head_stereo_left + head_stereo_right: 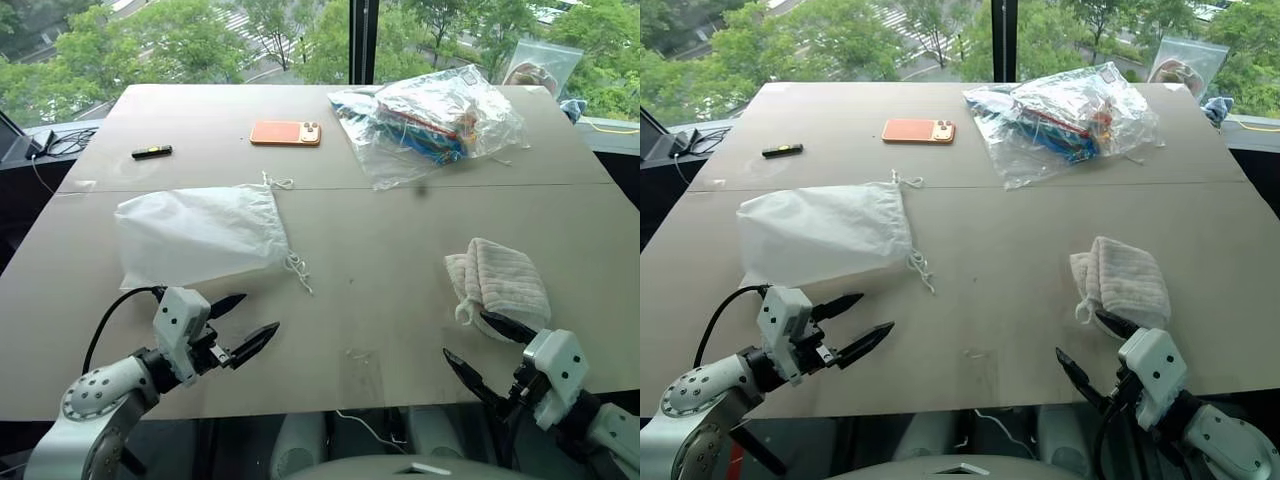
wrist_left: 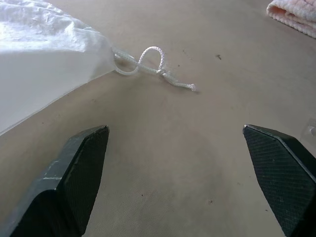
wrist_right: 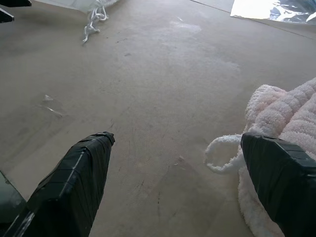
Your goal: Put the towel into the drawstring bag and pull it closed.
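A wide grey-brown table (image 1: pixel 400 260) is standing before a large window, with green treetops showing beyond the glass. At its far side an orange phone (image 1: pixel 286 133) is lying flat, a small black stick-shaped object (image 1: pixel 152 152) is resting to the left of it, and a clear plastic bag (image 1: pixel 430 120) of colourful contents is sitting to the right.

The drawstring bag (image 1: pixel 198 236) is lying flat on the left half of the table, its gathered mouth facing right and its white cord (image 2: pixel 148 66) trailing onto the bare surface. The towel (image 1: pixel 500 282) is resting folded on the right half, well apart from the bag.

The left gripper (image 1: pixel 240 325) is hovering over the near edge, just in front of the bag, its two black fingers spread wide and holding nothing. The right gripper (image 1: pixel 490 350) is also standing wide apart and empty, one finger (image 3: pixel 279 173) reaching beside the towel's near edge, close to a small loop (image 3: pixel 222 153) on the cloth.
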Motion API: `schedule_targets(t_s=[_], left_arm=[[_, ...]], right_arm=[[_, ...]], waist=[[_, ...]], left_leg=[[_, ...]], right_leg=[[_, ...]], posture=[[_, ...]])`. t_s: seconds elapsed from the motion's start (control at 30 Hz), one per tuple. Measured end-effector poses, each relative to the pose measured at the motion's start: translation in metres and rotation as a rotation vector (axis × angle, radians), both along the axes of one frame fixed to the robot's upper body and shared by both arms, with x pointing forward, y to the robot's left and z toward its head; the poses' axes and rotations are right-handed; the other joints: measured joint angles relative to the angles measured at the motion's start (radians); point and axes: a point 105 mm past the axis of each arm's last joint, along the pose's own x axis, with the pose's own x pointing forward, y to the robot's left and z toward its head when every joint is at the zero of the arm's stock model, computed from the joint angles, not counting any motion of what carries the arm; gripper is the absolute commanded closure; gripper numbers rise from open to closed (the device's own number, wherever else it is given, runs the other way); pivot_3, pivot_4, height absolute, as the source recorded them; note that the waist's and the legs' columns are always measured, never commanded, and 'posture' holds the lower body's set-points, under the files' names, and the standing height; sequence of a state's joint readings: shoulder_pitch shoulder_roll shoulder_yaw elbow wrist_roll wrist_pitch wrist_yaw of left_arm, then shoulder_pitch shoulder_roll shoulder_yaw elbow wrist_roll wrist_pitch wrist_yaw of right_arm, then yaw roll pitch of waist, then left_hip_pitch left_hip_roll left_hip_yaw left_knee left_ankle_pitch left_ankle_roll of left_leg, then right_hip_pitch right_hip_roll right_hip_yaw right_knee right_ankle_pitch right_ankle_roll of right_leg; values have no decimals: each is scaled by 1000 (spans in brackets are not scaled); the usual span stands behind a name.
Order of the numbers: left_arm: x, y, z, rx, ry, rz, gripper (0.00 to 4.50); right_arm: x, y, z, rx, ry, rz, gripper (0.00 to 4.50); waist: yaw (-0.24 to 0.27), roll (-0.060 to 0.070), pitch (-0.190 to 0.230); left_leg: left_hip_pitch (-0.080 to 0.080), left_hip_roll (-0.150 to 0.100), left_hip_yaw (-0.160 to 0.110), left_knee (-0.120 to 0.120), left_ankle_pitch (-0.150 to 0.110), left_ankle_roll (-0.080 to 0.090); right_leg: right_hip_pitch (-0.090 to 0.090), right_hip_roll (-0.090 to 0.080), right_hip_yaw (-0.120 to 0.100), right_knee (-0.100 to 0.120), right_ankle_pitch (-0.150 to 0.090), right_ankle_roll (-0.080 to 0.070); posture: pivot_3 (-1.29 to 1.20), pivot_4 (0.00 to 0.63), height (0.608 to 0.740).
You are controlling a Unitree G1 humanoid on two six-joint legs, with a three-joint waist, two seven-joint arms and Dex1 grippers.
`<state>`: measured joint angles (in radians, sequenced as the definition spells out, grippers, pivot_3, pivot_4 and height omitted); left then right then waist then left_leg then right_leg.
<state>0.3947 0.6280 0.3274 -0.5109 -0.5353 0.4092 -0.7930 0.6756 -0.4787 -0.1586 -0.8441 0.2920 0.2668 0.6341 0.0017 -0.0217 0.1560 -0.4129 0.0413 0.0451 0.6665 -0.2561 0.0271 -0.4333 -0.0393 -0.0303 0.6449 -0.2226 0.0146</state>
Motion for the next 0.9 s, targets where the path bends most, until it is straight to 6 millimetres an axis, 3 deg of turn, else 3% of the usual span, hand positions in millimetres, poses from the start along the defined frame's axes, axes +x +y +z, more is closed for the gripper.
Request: schedule_targets(t_s=[0.07,0.33,0.47,0.5,0.6,0.73,0.87,0.9], left_arm=[[1,0,0,-1,-2,2,0],[52,-20,42,-66,-139,135,0],[111,-33,83,-15,-74,360,0],[116,-36,88,-3,-57,386,0],[130,-44,75,106,111,468,0],[157,-50,63,337,250,655,0],[159,-46,41,423,331,740,0],[159,-48,38,434,339,747,403]], right_arm=[[1,0,1,-1,-7,3,45],[22,12,28,-44,-223,155,45],[34,20,43,-82,-305,249,45],[35,21,44,-83,-317,254,45],[38,20,35,-77,-277,251,45],[39,26,41,-67,-298,283,45],[40,23,42,-56,-277,278,45],[41,23,43,-59,-278,282,0]], waist=[[0,0,0],[15,-1,0],[27,-5,0],[25,-5,0],[14,-7,2],[11,-9,3],[9,-9,4],[11,-9,4]], left_leg=[[0,0,0,0,0,0],[1,-1,-1,2,0,1],[2,-4,-8,7,1,1],[4,-4,-7,7,0,1],[13,-5,-4,3,-1,3],[15,-6,-4,1,-1,3],[14,-5,-6,0,-1,2],[14,-5,-6,0,-1,2]], right_leg=[[0,0,0,0,0,0],[3,6,0,1,0,0],[8,11,-3,2,3,5],[11,10,-3,2,3,5],[19,9,1,1,0,8],[19,9,2,0,0,8],[18,9,5,0,2,5],[19,9,5,0,2,5]], posture=[[0,150,740],[0,150,740],[0,150,740],[0,150,740],[0,150,740],[0,150,740],[0,150,740],[0,150,740]])
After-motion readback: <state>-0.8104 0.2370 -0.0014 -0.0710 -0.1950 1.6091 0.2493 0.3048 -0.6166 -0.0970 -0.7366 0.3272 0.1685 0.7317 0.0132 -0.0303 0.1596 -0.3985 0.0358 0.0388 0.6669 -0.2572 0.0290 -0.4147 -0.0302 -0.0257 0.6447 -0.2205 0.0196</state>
